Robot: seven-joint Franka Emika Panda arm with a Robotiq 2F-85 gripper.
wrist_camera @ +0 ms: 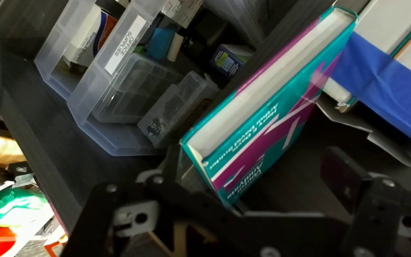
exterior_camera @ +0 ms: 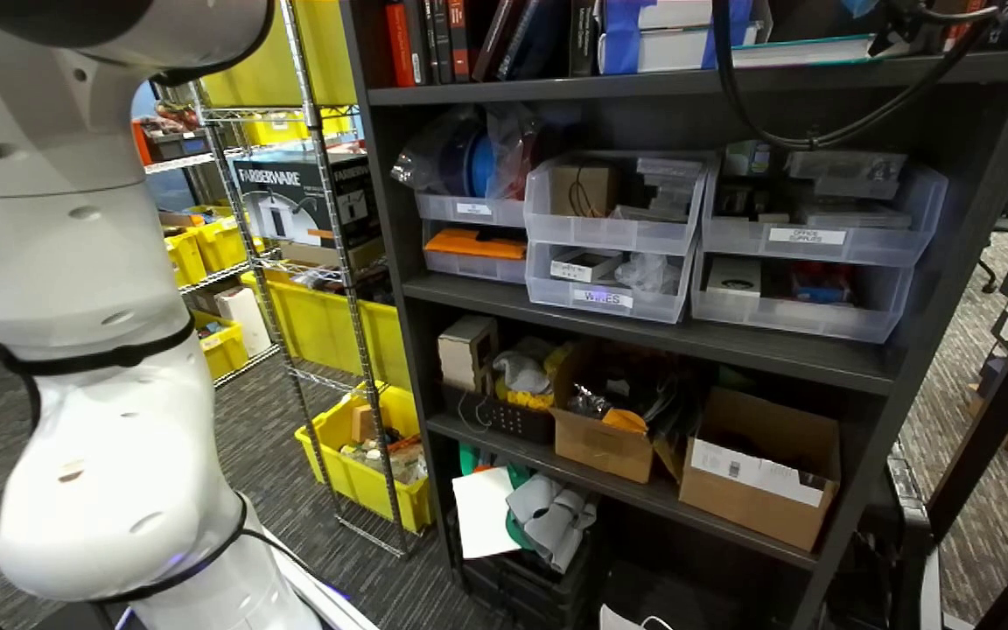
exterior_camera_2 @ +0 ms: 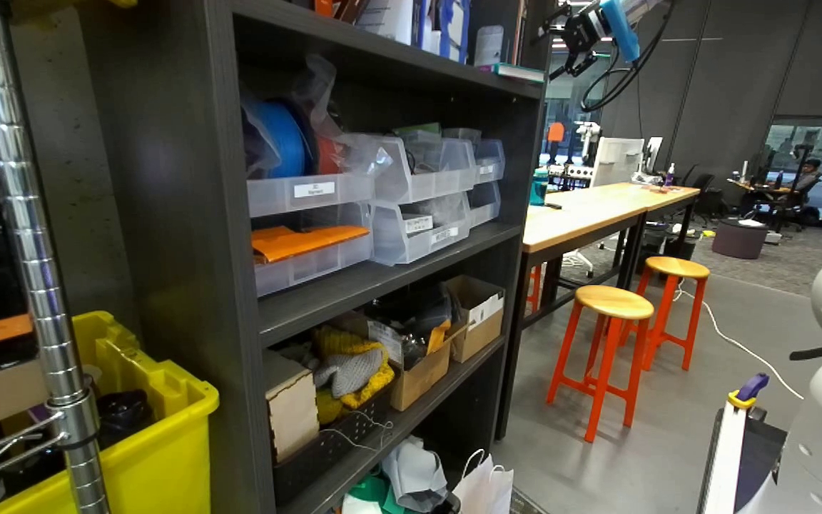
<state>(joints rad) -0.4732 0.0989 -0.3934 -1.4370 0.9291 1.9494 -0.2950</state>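
Note:
A teal and purple hardcover book [wrist_camera: 262, 128] lies on the top shelf, its corner reaching in between my fingers in the wrist view. My gripper [wrist_camera: 254, 166] stands open; the left finger [wrist_camera: 173, 158] is close beside the book's corner, and the right finger [wrist_camera: 335, 174] is well apart from it. Whether the left finger touches the book cannot be told. In an exterior view my gripper [exterior_camera_2: 555, 50] hangs just off the shelf's end, near the book [exterior_camera_2: 519, 72]. The book's teal edge [exterior_camera: 806, 50] also shows in an exterior view, where the gripper is partly cut off.
Books bound with blue wrap [wrist_camera: 387, 82] lie beyond the teal book. Below are clear bins, among them the office supplies bin [exterior_camera: 819, 241], and cardboard boxes [exterior_camera: 758, 472]. A black cable [exterior_camera: 731, 87] loops under the arm. Yellow bins [exterior_camera: 373, 455] and a wooden table [exterior_camera_2: 589, 207] flank the bookcase.

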